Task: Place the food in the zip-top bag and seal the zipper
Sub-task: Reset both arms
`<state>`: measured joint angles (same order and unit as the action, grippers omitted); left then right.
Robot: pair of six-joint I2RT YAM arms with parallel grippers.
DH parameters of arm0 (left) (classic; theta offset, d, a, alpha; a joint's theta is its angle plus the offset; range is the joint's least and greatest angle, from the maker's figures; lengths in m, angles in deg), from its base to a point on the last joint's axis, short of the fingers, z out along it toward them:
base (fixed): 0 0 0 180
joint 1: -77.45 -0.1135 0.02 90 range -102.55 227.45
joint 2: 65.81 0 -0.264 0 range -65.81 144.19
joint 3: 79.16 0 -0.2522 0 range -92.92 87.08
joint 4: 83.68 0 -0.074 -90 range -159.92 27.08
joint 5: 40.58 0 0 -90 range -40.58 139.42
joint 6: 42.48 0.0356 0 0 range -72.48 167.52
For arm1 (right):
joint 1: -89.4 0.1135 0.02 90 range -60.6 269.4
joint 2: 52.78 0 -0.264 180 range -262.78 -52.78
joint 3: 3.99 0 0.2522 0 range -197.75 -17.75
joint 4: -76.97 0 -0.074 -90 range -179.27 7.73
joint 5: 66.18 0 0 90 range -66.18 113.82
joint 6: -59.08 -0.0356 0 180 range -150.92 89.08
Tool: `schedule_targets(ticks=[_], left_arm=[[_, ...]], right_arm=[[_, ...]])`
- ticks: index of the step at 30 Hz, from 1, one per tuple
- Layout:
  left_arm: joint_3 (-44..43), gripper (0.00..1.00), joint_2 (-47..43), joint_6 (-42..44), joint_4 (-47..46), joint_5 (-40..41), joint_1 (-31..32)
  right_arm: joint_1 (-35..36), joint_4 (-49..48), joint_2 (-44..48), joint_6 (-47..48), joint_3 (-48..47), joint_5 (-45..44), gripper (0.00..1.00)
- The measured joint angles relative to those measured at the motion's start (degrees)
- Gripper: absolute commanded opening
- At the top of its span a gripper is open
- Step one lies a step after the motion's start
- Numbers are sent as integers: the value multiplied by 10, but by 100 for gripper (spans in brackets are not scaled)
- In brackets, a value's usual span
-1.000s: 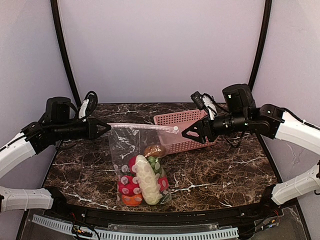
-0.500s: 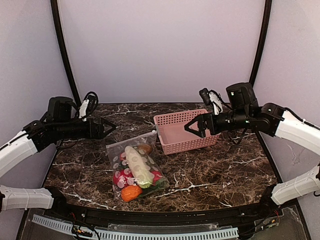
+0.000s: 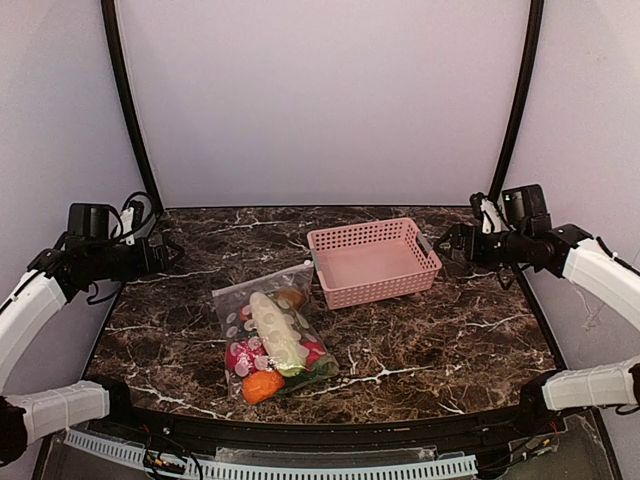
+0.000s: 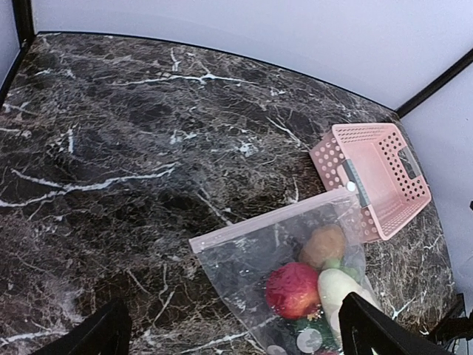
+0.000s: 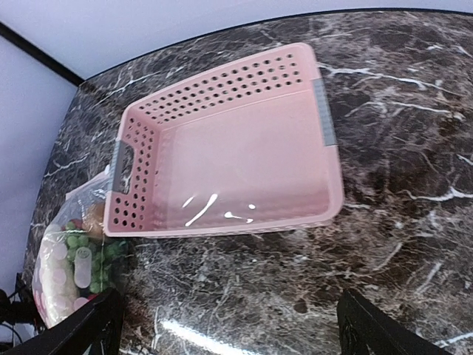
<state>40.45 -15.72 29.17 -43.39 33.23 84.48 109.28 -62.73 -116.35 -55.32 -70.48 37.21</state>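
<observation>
The clear, white-dotted zip-top bag [image 3: 232, 303] lies flat at lower centre-left of the top view. The food [image 3: 290, 298] is inside it: a cream-white vegetable [image 3: 274, 333], red tomatoes [image 3: 241, 356] and an orange fruit [image 3: 262, 385]. The pinkish zipper [image 3: 262, 279] runs along the bag's upper edge.

The zip-top bag [image 3: 236, 304] no longer hangs upright between the two grippers. It now lies flat on the table [image 3: 450, 340], its mouth edge toward the basket [image 3: 375, 290], with the food [image 3: 275, 335] spread out inside it. The left gripper [image 3: 168, 250] has let go and withdrawn to the table's left edge, jaws apart. The right gripper [image 3: 447, 245] has likewise released and retreated beyond the basket's right end, jaws apart.
</observation>
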Motion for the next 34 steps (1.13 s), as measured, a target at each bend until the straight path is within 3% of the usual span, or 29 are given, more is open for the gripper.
schedule_targets(ticks=[8,21,34], left_arm=[[26,99,-42,24,6,-15,-92],[100,99,-234,98,-17,126,-94],[102,99,-240,109,-22,163,-94]], right_arm=[[-106,-2,71,18,41,-4,99],[-113,-93,262,119,156,-60,99],[-113,-126,279,134,174,-77,99]])
